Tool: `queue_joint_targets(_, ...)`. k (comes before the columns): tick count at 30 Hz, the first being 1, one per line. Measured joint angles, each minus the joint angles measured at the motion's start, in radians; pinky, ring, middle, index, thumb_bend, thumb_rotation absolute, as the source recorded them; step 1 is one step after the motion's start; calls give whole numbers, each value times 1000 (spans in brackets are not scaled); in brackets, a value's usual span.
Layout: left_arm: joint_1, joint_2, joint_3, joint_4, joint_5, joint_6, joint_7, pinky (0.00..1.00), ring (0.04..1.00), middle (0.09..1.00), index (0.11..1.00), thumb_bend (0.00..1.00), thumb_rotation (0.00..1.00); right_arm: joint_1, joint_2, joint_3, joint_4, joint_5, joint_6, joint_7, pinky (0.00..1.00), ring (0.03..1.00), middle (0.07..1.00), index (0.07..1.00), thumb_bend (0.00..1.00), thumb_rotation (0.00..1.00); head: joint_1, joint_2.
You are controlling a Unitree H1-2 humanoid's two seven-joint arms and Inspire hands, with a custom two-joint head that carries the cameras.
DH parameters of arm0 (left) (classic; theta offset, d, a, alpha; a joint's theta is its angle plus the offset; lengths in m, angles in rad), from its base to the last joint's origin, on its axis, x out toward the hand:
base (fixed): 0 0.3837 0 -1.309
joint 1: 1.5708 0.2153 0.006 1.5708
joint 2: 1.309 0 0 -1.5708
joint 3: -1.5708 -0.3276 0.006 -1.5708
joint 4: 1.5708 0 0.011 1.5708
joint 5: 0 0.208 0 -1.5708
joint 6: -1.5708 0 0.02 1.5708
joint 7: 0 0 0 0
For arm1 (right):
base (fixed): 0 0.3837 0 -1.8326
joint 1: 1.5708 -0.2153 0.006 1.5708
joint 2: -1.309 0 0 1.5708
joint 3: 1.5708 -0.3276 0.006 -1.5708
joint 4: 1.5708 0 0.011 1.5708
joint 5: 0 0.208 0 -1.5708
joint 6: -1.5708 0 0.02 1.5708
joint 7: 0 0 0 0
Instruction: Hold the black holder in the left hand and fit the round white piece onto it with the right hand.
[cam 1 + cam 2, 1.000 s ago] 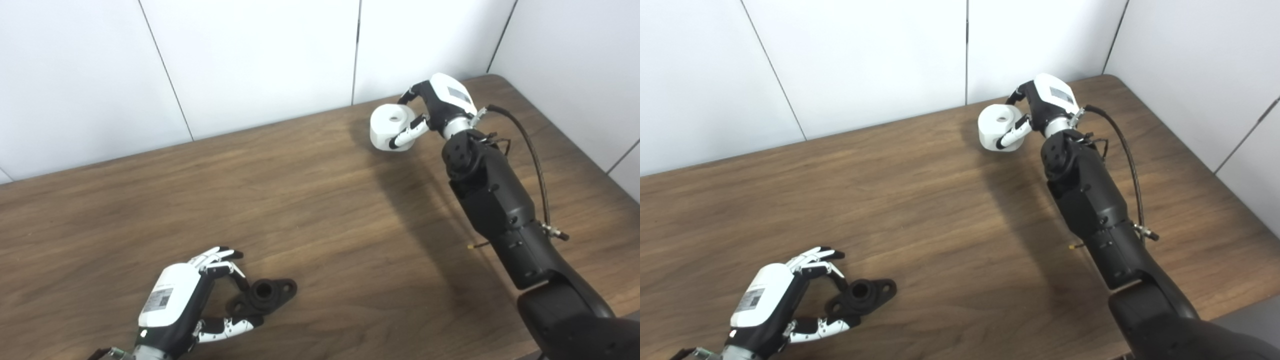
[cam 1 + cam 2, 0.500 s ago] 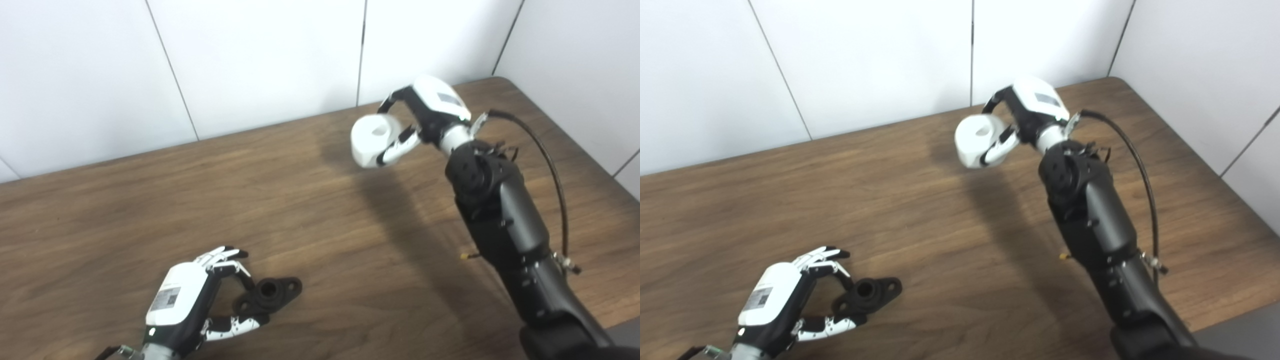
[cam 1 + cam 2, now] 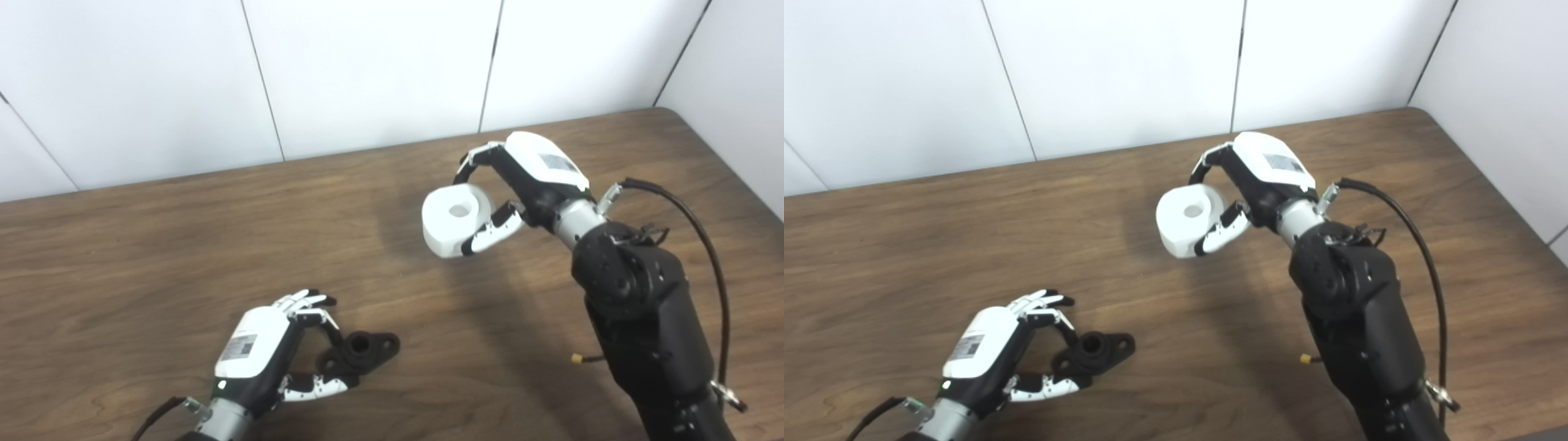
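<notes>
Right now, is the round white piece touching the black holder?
Apart. The left eye view shows bare table between the round white piece in the right hand and the black holder.

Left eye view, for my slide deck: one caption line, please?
Right hand carries round white piece above table; left hand grips black holder.

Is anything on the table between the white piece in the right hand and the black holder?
Nothing visible. Only bare table lies between the round white piece held in the right hand and the black holder at the left hand.
</notes>
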Motion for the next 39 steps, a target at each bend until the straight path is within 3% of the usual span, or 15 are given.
queue_joint_targets(9, -17, -28, -7, -18, -3, 66, -32, 875, 935, 846, 490, 517, 49, 44, -5, -15, -85, 51, -2, 37, 840, 883, 805, 483, 525, 139, 80, 43)
queue_joint_targets(15, -32, -41, -14, -26, -24, 111, -58, 881, 943, 848, 490, 517, 50, 45, -5, -35, -136, 133, -4, 44, 806, 875, 800, 482, 525, 136, 97, 55)
queue_joint_targets(22, -39, -44, -16, -26, -52, 127, -58, 890, 941, 850, 490, 516, 50, 56, -5, -33, -160, 182, -8, 43, 791, 888, 810, 483, 523, 137, 103, 57)
queue_joint_targets(29, -44, -44, -37, -12, -81, 131, -74, 993, 958, 851, 489, 516, 52, 56, -5, -17, -204, 196, -7, 56, 840, 896, 816, 482, 524, 137, 105, 51)
queue_joint_targets(39, -45, -44, -53, -6, -74, 132, -81, 1000, 976, 838, 488, 516, 51, 49, -5, -21, -222, 186, -4, 97, 859, 896, 816, 483, 524, 135, 103, 42)
